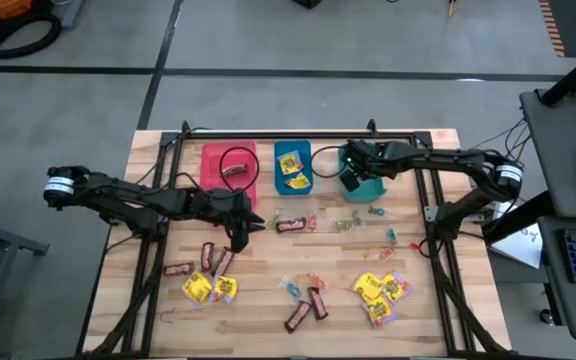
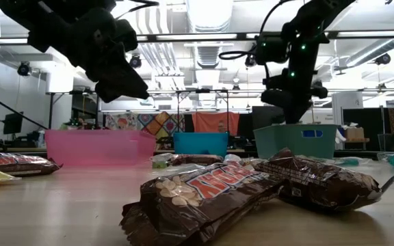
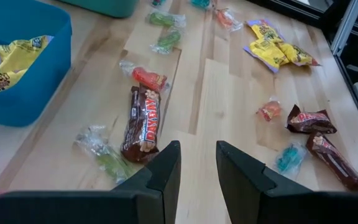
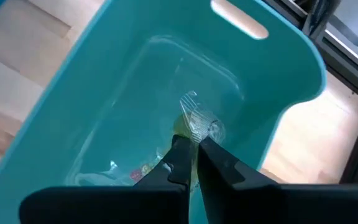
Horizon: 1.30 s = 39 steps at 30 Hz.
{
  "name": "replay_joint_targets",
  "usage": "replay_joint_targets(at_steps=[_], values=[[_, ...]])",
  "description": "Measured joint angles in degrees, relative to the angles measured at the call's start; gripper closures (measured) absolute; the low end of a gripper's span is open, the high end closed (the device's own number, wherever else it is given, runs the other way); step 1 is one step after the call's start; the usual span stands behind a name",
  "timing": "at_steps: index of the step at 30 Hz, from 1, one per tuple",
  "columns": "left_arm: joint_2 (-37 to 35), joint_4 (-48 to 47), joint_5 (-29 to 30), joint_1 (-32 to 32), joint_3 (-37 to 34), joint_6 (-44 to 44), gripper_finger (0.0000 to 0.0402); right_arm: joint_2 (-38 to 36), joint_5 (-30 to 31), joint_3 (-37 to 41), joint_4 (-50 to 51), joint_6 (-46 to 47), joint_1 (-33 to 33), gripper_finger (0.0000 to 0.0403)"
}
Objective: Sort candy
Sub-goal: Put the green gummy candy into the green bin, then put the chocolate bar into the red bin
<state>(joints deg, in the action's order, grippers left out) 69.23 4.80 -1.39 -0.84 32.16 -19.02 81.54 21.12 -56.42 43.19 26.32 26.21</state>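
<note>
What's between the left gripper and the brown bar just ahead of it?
Nothing: in the left wrist view, bare wood separates the left gripper, slightly open and empty, from the brown bar. A clear-wrapped green sweet lies beside the bar, off that line.

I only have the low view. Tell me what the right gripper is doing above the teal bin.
Observer: The right gripper hangs over the inside of the teal bin, pinching a clear twist-wrapped piece at its fingertips.
Operator: Now give me the left gripper.
Observer: The left gripper is slightly open and empty, over bare wood just short of a brown bar lying on the table.
Operator: Report what the red bin holds.
Observer: The red bin holds a single dark candy bar.
</note>
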Motion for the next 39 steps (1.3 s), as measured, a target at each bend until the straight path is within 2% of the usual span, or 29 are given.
replay_joint_targets(at_steps=[11,15,20,24,27,34,39], values=[[0.0,0.0,0.0,-0.3,0.0,-2.5,0.0316,0.0,1.1,0.0,-0.7,0.1,0.1,0.0284],[0.0,-0.8,0.0,-0.3,0.0,-5.3,0.0315,-0.4,1.4,-0.1,-0.7,0.1,0.1,0.027],[0.0,-6.5,0.0,-0.5,1.3,-8.3,0.0315,-1.5,1.1,-1.3,-0.6,0.2,-0.1,0.0266],[0.0,-15.7,0.0,-1.9,4.6,-10.8,0.0315,-3.2,-4.1,-2.5,-0.4,0.2,-0.1,0.0271],[0.0,-25.6,-0.1,-4.4,8.3,-16.3,0.0315,-4.4,-8.6,-3.3,-0.4,0.2,-0.5,0.0275],[3.9,-48.9,0.5,-14.9,15.9,-36.1,0.0315,-6.2,-9.1,-3.7,-0.5,-0.7,-3.0,0.0279],[9.2,-55.3,1.2,-19.7,20.6,-44.0,0.0315,-6.5,-9.1,-3.7,-0.6,-0.9,-3.1,0.0278]])
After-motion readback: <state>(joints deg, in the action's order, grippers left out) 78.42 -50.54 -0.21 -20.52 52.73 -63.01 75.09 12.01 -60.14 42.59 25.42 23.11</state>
